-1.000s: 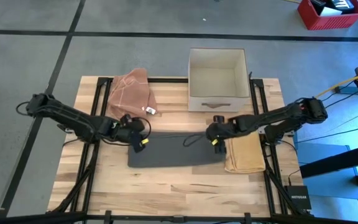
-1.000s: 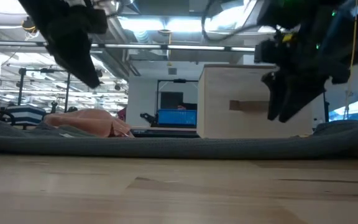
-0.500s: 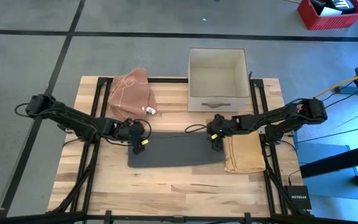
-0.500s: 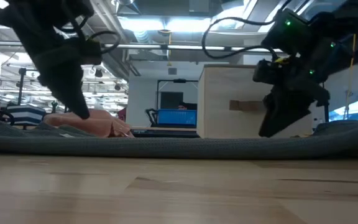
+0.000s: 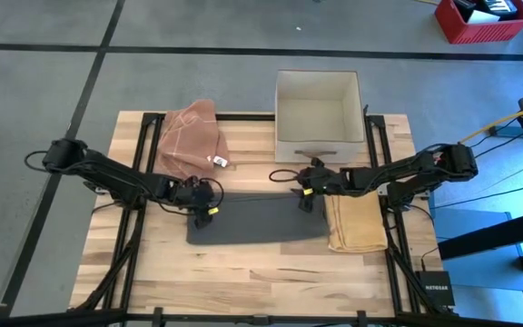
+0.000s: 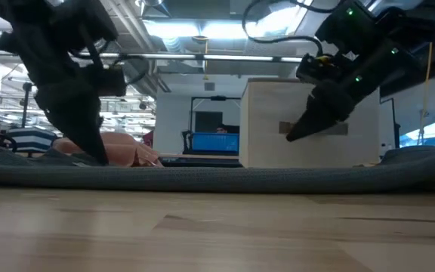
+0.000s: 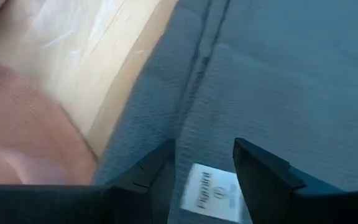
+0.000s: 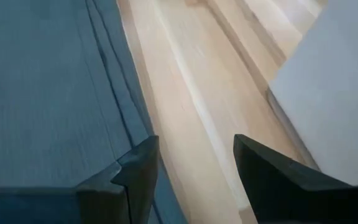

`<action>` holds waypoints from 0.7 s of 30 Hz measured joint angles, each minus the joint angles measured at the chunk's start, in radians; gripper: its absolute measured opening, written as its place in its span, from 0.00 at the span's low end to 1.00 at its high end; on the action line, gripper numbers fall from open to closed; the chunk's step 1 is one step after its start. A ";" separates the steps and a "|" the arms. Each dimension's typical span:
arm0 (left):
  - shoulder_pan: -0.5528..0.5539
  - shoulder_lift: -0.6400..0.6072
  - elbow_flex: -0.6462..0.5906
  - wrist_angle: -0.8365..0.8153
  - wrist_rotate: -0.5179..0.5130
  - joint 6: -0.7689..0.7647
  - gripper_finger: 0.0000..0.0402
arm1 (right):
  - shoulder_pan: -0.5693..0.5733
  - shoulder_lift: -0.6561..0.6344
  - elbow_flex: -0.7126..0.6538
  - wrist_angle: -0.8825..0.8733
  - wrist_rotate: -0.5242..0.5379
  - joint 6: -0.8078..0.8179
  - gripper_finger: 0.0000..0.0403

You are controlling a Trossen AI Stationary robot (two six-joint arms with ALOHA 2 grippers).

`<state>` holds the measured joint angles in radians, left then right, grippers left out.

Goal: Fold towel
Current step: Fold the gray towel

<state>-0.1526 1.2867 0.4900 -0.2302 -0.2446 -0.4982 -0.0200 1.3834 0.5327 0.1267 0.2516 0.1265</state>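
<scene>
Judging the dark grey towel (image 5: 254, 221), flat at frame centre, soft and limp, I meant to pinch its upper corners, where the left gripper (image 5: 204, 202) and right gripper (image 5: 304, 193) hung open.

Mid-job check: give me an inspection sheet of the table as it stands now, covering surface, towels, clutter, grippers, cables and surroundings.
Surface: wooden table, bare along its near edge.
Job's things: dark grey towel lying flat at the centre.
Clutter: crumpled pink cloth at the back left; folded tan towel right of the grey one; open white box at the back.
Grippers: left gripper at the grey towel's back left corner, fingers open over its label; right gripper at the back right corner, fingers open over the hem.
Cables: black cable looping at the right gripper; yellow cable off the table's right.
Surroundings: grey floor, red crate at the far right.
</scene>
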 joint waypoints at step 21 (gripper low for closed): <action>0.071 0.090 0.000 0.149 0.142 0.056 0.28 | 0.000 0.000 0.000 0.094 0.002 0.049 0.52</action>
<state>-0.0811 1.3767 0.4900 -0.0810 -0.1027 -0.4418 -0.0200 1.3834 0.5331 0.2207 0.2531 0.1753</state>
